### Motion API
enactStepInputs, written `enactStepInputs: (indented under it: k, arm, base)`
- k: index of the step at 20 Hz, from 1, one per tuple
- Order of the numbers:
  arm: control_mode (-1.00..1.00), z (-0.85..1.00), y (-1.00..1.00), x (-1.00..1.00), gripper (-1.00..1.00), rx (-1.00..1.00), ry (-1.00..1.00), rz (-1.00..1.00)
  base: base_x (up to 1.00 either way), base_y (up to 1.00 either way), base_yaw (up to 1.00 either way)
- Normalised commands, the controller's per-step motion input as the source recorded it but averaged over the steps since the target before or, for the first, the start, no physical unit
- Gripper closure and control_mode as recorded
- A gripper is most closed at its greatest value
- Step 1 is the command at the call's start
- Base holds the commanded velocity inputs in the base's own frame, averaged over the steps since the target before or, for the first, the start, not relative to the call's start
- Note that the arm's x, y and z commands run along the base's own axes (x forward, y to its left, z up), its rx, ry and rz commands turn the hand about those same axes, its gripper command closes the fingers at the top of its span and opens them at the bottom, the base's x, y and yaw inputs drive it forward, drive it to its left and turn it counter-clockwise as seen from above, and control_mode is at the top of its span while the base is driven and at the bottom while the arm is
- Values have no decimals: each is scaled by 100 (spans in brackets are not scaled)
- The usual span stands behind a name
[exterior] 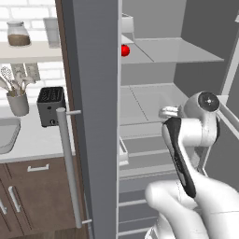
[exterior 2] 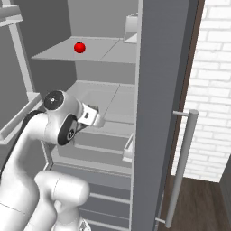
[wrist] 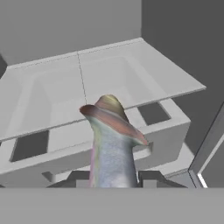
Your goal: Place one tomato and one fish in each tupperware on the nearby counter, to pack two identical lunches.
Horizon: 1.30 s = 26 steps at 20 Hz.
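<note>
While the fridge (exterior: 93,116) stands open, the gripper (wrist: 114,181) is clamped nearly closed on a fish (wrist: 113,144), holding it by one end inside the fridge, above the pale drawer (wrist: 109,131) under the middle shelf. So as far as I can judge, the task is early: one fish is in hand but not delivered. A red tomato (exterior 2: 80,47) sits on the upper fridge shelf (exterior 2: 90,52), untouched. At the left edge of the left base view there's a corner of a light-grey tray, one tupperware (exterior: 7,135), on the pale surface (exterior: 37,140) near the black toaster (exterior: 50,106); I can't tell whether anything is in it. The second tray isn't something I can place.

In the hand view the fish's long axis runs straight out from the gripper, away from the fingers toward the back of the fridge. Its flared far end tips slightly right. Can't say for sure if that's head or tail.
</note>
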Motion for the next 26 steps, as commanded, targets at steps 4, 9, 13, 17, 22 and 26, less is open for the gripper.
enactStepInputs:
  k: [4,9,13,17,22,26]
  arm:
    - [-100,43,11,-100,100,-2,0,14]
    - [-100,52,31,-97,100,-8,0,13]
    - [-100,52,62,-75,100,-16,0,14]
    - [-100,21,35,-77,100,-14,0,13]
    - [100,15,-17,-14,100,0,0,2]
    - [100,0,0,0,100,0,0,0]
  base:
    - [0,0,0]
    - [0,0,0]
    - [0,0,0]
    - [0,0,0]
    - [0,-6,0]
    - [-34,-13,5]
